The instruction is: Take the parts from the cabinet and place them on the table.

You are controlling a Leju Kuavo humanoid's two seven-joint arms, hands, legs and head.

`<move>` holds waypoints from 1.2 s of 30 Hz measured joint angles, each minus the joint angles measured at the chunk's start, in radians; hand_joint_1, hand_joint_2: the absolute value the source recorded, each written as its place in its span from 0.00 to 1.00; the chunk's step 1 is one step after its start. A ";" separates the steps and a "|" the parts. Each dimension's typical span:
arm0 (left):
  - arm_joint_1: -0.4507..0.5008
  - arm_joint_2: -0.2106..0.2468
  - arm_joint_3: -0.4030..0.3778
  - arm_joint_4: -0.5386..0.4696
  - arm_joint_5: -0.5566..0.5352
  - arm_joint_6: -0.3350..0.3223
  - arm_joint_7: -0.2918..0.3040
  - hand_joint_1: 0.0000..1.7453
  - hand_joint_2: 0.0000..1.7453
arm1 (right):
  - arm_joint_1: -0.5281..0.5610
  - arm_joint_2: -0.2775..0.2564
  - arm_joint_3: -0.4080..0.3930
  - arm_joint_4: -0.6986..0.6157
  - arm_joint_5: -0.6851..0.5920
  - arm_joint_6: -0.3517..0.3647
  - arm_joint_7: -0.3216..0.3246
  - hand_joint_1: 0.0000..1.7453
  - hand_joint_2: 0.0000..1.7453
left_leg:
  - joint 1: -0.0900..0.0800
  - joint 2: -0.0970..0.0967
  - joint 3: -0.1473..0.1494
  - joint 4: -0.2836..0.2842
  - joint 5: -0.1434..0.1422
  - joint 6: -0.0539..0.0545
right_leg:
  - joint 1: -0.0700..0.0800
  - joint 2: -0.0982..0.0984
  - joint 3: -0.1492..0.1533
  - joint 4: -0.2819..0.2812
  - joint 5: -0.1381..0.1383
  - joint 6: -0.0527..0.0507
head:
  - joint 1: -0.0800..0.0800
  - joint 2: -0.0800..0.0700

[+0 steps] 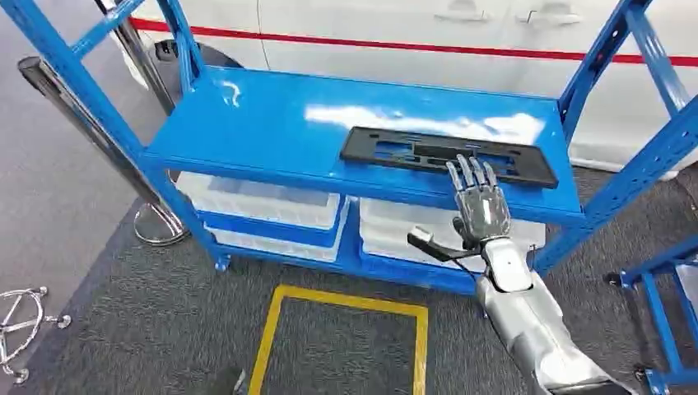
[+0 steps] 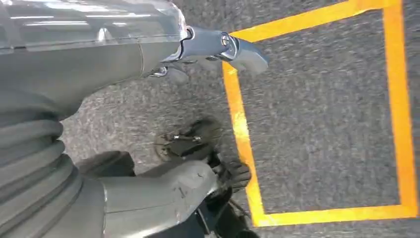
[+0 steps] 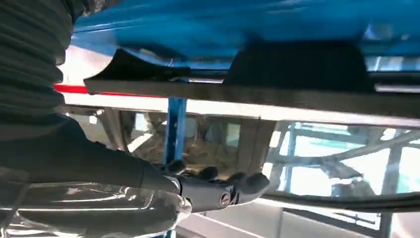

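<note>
The black plastic frame part (image 1: 449, 156) is lying flat on the top shelf of the blue steel rack (image 1: 263, 132), close to the shelf's front lip and toward the rack's right side, probably so it is reachable from the aisle without leaning in. The right hand (image 1: 479, 197) is reaching up from below the lip, fingers extended, apart and holding nothing; its fingertips are overlapping the part's near edge in the head view, but I cannot tell whether they are touching it or hovering just short. In the right wrist view the hand (image 3: 218, 191) is sitting low with the part's dark underside (image 3: 297, 67) across from the fingers, so the palm is likely lining up to slide under or over the edge. The left hand (image 2: 218, 49) is hanging at the robot's side over grey carpet (image 2: 322, 99) and yellow floor tape (image 2: 240, 124), holding nothing; whether its fingers are curled I cannot tell. White bins (image 1: 263, 202) are sitting on the lower shelf.
</note>
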 joint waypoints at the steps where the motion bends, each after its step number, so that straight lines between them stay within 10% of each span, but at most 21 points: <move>1: 0.001 0.000 0.000 0.000 0.000 0.000 0.000 0.00 1.00 | 0.002 0.000 0.000 0.000 0.000 0.000 0.000 0.00 1.00 | 0.002 0.000 -0.046 0.079 -0.026 -0.003 | 0.001 0.000 0.003 0.000 -0.004 -0.001 | 0.000 0.000; 3: 0.006 0.000 0.000 0.000 -0.001 0.000 0.000 0.00 1.00 | 0.006 0.000 0.000 0.000 0.000 0.000 0.000 0.00 1.00 | 0.003 0.000 -0.095 0.133 -0.010 -0.003 | 0.002 0.002 0.011 0.001 -0.011 0.000 | 0.000 0.000; 6: 0.005 0.000 0.000 0.000 0.000 0.000 0.000 0.00 1.00 | 0.006 0.000 0.000 -0.002 0.000 0.000 0.000 0.00 1.00 | 0.001 -0.001 -0.005 -0.105 0.156 0.015 | 0.003 0.006 0.039 0.000 -0.028 0.006 | 0.000 0.000; 7: 0.005 0.001 0.000 0.000 0.000 0.000 0.000 0.00 1.00 | 0.006 0.000 0.000 -0.003 0.000 0.000 0.000 0.00 1.00 | -0.006 -0.002 0.019 -0.159 0.165 0.026 | 0.001 0.005 0.042 -0.003 -0.033 0.009 | 0.001 0.000; 13: 0.003 0.001 0.000 0.000 0.016 0.007 0.000 0.00 1.00 | 0.013 0.000 -0.012 -0.023 -0.003 -0.001 -0.004 0.00 1.00 | -0.004 -0.001 0.052 -0.223 0.162 0.048 | 0.004 0.001 0.041 0.003 -0.046 0.042 | 0.001 0.000; 17: 0.000 -0.003 0.000 0.000 0.019 0.010 -0.002 0.00 1.00 | 0.025 -0.003 -0.023 -0.028 -0.005 -0.001 -0.003 0.00 1.00 | -0.006 -0.001 0.056 -0.223 0.156 0.060 | 0.003 0.002 -0.109 0.268 -0.153 0.049 | 0.002 0.000; 27: 0.001 -0.003 0.000 0.000 0.019 0.010 -0.003 0.00 1.00 | 0.030 -0.003 -0.023 -0.029 -0.005 -0.001 -0.003 0.00 1.00 | -0.006 -0.002 0.057 -0.223 0.155 0.060 | 0.003 0.002 -0.124 0.286 -0.151 0.050 | 0.001 0.000; 31: 0.004 -0.003 0.000 0.000 0.019 0.011 -0.004 0.00 1.00 | 0.041 -0.003 -0.023 -0.034 -0.005 -0.001 -0.004 0.00 1.00 | -0.005 -0.003 0.063 -0.215 0.144 0.056 | -0.001 0.001 -0.104 0.200 -0.060 0.052 | 0.001 0.000; 32: 0.004 -0.005 0.000 0.000 0.018 0.008 -0.012 0.00 1.00 | 0.042 -0.003 -0.025 -0.045 -0.002 0.000 -0.004 0.00 1.00 | -0.012 -0.004 0.062 -0.190 0.120 0.039 | 0.006 0.000 -0.014 0.007 0.009 0.045 | 0.002 0.000; 33: 0.013 -0.005 0.000 0.000 0.010 -0.005 -0.034 0.00 1.00 | 0.082 -0.003 -0.026 -0.089 0.010 -0.001 -0.005 0.00 1.00 | -0.011 -0.004 0.068 -0.194 0.108 0.021 | 0.005 0.003 -0.012 0.001 0.002 0.020 | 0.001 0.000; 34: 0.022 0.000 -0.005 0.000 0.006 -0.009 -0.048 0.00 1.00 | 0.108 0.000 -0.026 -0.129 0.013 -0.001 -0.005 0.00 1.00 | -0.002 -0.002 0.001 -0.042 0.034 0.000 | -0.001 0.000 0.013 -0.008 -0.010 -0.001 | 0.000 0.000; 35: 0.029 0.001 -0.007 0.000 0.006 -0.009 -0.048 0.00 1.00 | 0.123 0.001 -0.026 -0.139 0.013 0.000 -0.005 0.00 1.00 | 0.002 -0.002 -0.084 0.105 -0.012 -0.006 | 0.001 0.000 0.021 -0.008 -0.019 -0.001 | 0.000 0.000; 36: 0.034 0.001 -0.008 0.000 0.004 -0.009 -0.049 0.00 1.00 | 0.132 0.001 -0.026 -0.142 0.013 -0.001 -0.005 0.00 1.00 | 0.003 -0.002 -0.108 0.135 -0.005 -0.007 | 0.002 0.001 0.029 -0.007 -0.025 -0.001 | -0.001 0.000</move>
